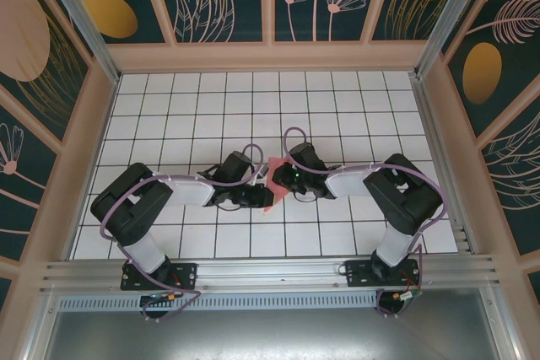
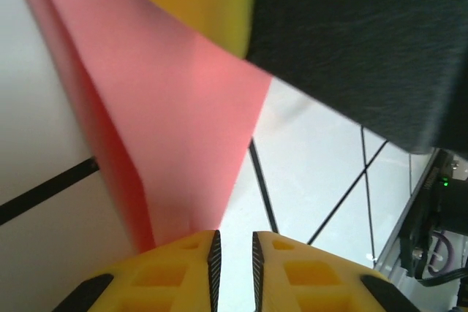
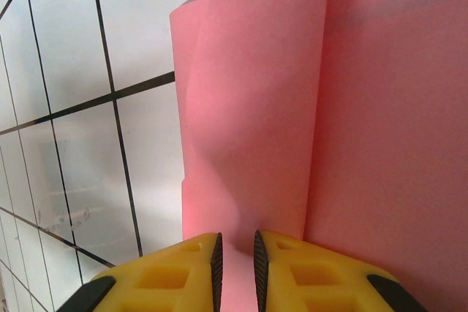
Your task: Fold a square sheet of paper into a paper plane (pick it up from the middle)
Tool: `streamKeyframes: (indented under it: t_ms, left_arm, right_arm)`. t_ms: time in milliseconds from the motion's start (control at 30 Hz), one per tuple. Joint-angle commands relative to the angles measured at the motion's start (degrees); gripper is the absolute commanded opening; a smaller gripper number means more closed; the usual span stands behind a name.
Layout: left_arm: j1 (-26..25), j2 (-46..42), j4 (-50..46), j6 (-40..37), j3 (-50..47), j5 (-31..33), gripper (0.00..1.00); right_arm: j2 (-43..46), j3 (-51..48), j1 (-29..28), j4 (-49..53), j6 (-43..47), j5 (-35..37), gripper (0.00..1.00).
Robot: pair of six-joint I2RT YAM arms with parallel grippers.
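thing: thin pink square sheet of paper (image 1: 270, 187), part-folded, lying between both arms on the middle of the white grid-tiled table (image 1: 337, 115) | right gripper (image 3: 235, 239): part open over a fold, probably to anchor the sheet | left gripper (image 2: 235, 237): jaws nearly together at the paper's corner, cannot tell whether it grips | step: probably working a crease

Left gripper (image 2: 232, 242), right gripper (image 3: 235, 246) — facing (both part open)

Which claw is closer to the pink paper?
Right, narrowly: the right claw has the pink paper running between its jaws; the left claw sits at the paper's lower corner.
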State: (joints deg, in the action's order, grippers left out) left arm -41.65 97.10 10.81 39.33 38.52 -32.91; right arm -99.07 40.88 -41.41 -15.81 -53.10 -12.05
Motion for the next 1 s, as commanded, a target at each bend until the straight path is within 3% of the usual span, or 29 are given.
streamKeyframes:
  t_ms: [0, 600, 967]
  left_arm:
    - [-0.37, 2.45, -2.55, -2.05, -1.48, 0.56, 0.21]
    - [-0.32, 1.43, -7.39, -5.64, -6.44, -1.25, 0.19]
    - [-0.28, -5.06, -8.86, -4.64, -9.5, -0.47, 0.18]
  right_arm:
    - [-3.54, -0.94, -0.25, 6.76, 0.16, 2.73, 0.24]
    - [-4.01, -0.64, -0.25, 7.4, 0.32, 2.89, 0.24]
    - [-3.85, -0.8, -0.25, 7.23, 0.01, 3.09, 0.24]
